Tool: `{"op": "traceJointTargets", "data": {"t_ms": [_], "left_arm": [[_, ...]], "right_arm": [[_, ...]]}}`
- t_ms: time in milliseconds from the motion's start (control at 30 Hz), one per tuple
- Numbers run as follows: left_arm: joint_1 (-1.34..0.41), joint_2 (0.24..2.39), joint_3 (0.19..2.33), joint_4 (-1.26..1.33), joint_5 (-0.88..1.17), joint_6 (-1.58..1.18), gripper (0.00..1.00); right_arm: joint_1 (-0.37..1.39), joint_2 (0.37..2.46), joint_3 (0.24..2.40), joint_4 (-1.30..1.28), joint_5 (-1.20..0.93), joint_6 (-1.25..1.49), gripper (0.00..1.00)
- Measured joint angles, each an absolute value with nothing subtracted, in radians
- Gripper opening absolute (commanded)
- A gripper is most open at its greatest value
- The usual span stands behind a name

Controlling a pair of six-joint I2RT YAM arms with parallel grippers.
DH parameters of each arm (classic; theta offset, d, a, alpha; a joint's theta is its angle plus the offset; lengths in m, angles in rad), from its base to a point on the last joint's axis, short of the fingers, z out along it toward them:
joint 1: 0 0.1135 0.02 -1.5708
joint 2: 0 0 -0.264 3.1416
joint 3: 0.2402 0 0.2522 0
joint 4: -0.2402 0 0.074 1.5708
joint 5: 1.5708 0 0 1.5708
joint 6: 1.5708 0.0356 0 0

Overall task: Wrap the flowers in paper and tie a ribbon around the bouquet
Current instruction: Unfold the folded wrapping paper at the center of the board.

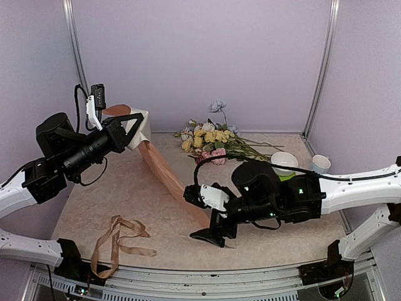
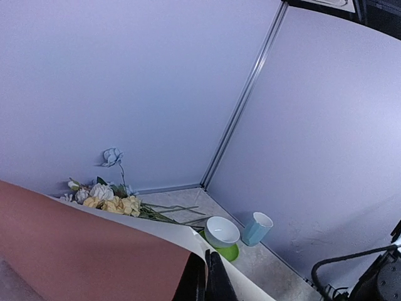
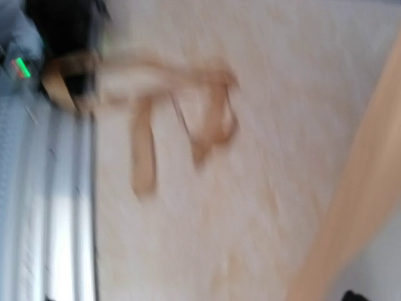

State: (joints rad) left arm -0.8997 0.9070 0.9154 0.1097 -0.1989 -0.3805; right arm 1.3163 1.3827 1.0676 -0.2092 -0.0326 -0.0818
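**A:** What lies nearest?

**B:** The ribbon (image 1: pixel 116 243), in loose loops on the table (image 1: pixel 125 194) by the left arm's base, apart from both grippers.

**A:** And the right gripper?

**B:** The right gripper (image 1: pixel 212 235) hangs low over the table, at the near end of the paper (image 1: pixel 166 169). Its jaws are spread wide. Its wrist view is all blur, showing only the ribbon and a peach edge.

**A:** Where does the paper go?

**B:** It runs as a long peach band, slanting up and leftward off the table to the left gripper (image 2: pixel 205 266). That gripper is raised, its fingers pressed together and pinching the sheet's edge.

**A:** And the flowers?

**B:** The flowers (image 1: pixel 210 139) lie farther back by the rear wall, unwrapped. They are to the right of the paper, not on it, with blooms leftward and stems rightward. A white bowl (image 1: pixel 284 160) and a pale blue cup (image 1: pixel 320 163) stand near the stem ends.
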Motion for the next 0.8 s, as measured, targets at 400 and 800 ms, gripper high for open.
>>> {"op": "traceJointTargets", "data": {"t_ms": [400, 800], "left_arm": [[-0.9, 0.944, 0.962, 0.112, -0.2, -0.331, 0.0], [-0.899, 0.961, 1.0, 0.074, -0.228, -0.323, 0.0]], "right_arm": [[1.304, 1.338, 0.713, -0.039, 0.223, -0.088, 0.94], [1.186, 1.348, 0.638, 0.099, 0.245, -0.067, 0.0]]}}
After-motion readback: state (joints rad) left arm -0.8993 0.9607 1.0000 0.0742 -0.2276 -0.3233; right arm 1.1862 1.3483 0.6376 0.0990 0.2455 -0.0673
